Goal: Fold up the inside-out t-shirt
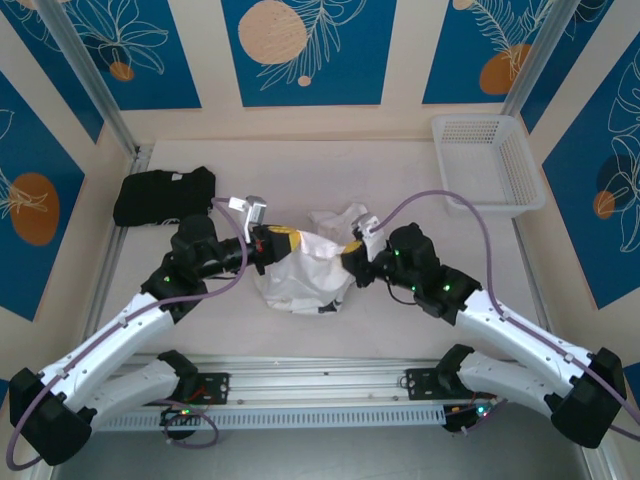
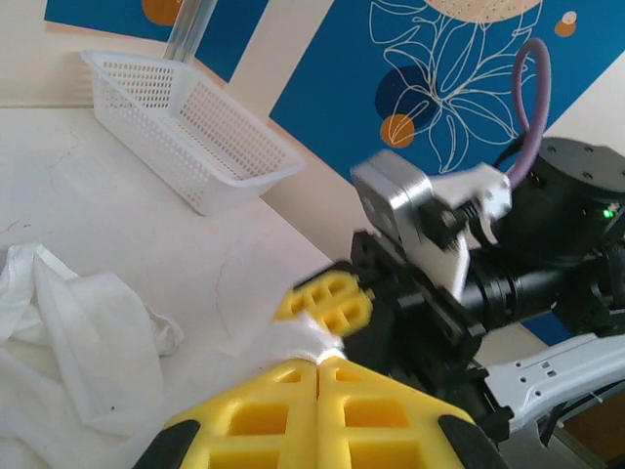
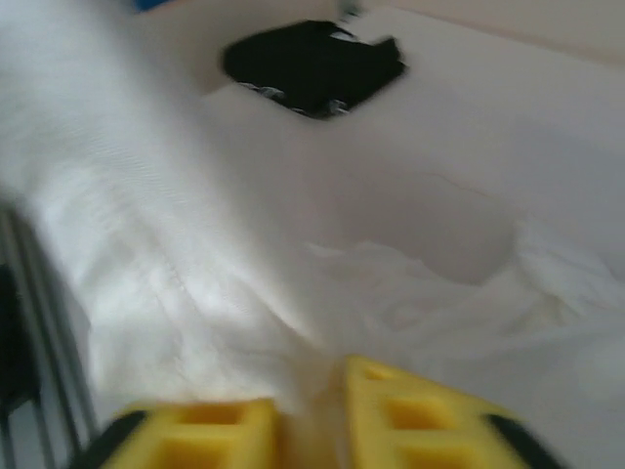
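The shirt (image 1: 300, 272) sits bunched mid-bench (image 1: 400, 320), raised between the arms. The left tool (image 1: 283, 240) is clamped on its left side and the right tool (image 1: 352, 252) on its right. Judged purpose: drawing the cloth apart to spread it before folding. A black garment (image 1: 163, 195) lies far left.

I count two pincers, the left pincer (image 1: 268, 243) and the right pincer (image 1: 352, 262). One white t-shirt (image 1: 300, 278) hangs between them. One black folded garment (image 1: 163, 194) lies beyond the left pincer. One white mesh basket (image 1: 526, 172) sits well beyond the right pincer, on the one desk (image 1: 330, 170).
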